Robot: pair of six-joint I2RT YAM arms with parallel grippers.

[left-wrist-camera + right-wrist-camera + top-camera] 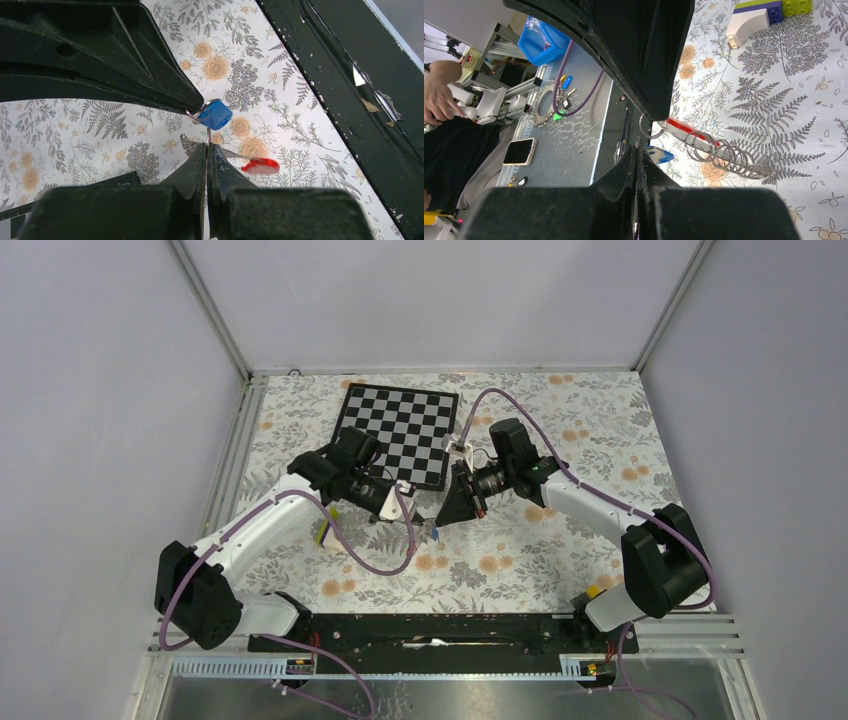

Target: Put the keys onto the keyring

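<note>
left gripper [207, 150]: fingers pressed together, pinching a thin metal ring at the end of the keyring; its tip sits right against the right gripper's tip.
right gripper [636, 152]: fingers pressed together on the keys; the blue tag sticks out just beside the fingertips.
keys [216, 115]: small blue rectangular plastic tag with a tiny metal key. held in the air between the two gripper tips, above the cloth, tag tilted. the key itself is too small to make out clearly.
keyring [686, 129]: floppy strap, a bright red strip running into a coil of grey wire loops. the red end rises to the ring at the left gripper's tip and the coil trails away from it. cannot tell whether the coil rests on the cloth.
ring and tag: just beside each other. cannot tell whether the tag is threaded on.
cloth [560, 540]: floral print, covers the table.
checkerboard mat [400, 435]: black and white, flat on the cloth beyond both grippers.
toy block [756, 17]: yellow, purple and white wedge, on the cloth, well apart from the keyring.
</note>
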